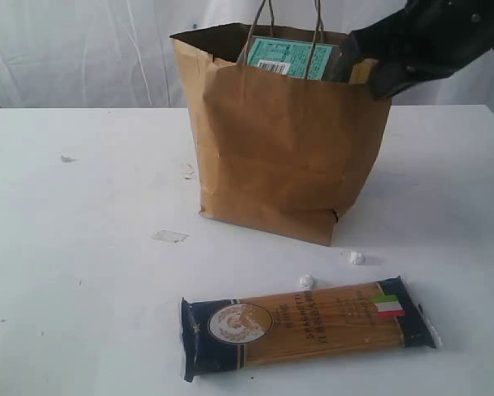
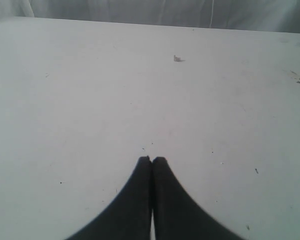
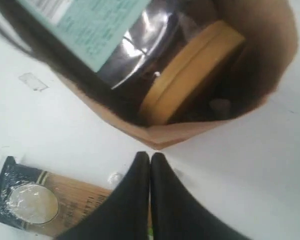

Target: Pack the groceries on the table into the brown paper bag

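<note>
The brown paper bag [image 1: 279,157] stands upright at the middle back of the table [image 1: 82,272]. A pale teal carton [image 1: 289,58] sticks out of its top. The right wrist view looks down into the bag [image 3: 190,131], where a gold-lidded jar [image 3: 190,72], a dark shiny pouch [image 3: 134,50] and the carton [image 3: 89,30] sit. My right gripper [image 3: 150,156] is shut and empty, just above the bag's rim; its arm [image 1: 428,41] hangs over the bag's right top. The long spaghetti pack [image 1: 312,324] lies flat in front of the bag. My left gripper [image 2: 152,159] is shut over bare tabletop.
Two small white pellets [image 1: 356,257] [image 1: 307,281] lie between the bag and the spaghetti pack. A scrap of clear tape [image 1: 170,236] is stuck to the table left of the bag. A white curtain hangs behind the table.
</note>
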`<control>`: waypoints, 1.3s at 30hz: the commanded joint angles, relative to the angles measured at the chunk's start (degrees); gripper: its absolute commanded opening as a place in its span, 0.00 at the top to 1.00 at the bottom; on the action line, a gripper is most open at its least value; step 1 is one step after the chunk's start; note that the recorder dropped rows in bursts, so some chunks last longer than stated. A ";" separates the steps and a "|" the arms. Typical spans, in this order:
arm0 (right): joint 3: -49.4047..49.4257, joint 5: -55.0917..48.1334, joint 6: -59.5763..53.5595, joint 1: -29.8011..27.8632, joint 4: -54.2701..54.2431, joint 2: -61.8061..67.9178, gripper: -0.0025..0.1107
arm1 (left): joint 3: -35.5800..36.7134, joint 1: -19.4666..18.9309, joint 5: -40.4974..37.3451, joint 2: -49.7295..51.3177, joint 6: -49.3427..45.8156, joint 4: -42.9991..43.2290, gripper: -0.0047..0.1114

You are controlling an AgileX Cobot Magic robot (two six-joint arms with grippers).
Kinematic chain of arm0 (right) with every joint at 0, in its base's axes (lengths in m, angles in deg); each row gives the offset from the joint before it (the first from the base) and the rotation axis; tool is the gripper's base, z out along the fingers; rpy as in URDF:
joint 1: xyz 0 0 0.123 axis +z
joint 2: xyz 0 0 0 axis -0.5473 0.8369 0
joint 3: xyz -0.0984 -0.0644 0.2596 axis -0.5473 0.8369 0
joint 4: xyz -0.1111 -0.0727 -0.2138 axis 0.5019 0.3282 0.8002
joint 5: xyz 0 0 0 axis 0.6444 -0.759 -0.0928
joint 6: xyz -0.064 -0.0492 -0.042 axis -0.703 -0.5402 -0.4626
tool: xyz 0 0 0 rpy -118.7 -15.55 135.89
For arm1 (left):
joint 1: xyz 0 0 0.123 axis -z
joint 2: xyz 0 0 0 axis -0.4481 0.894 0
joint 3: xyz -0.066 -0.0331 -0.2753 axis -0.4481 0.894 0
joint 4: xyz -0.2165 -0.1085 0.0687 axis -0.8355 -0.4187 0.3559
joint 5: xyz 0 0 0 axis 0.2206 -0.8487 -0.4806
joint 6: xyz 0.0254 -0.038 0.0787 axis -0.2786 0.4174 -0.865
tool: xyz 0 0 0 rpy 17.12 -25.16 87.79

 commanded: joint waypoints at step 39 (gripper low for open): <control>26.18 29.63 5.21 12.54 9.28 19.23 0.60 | 0.18 0.34 0.18 -0.23 0.16 -0.31 0.96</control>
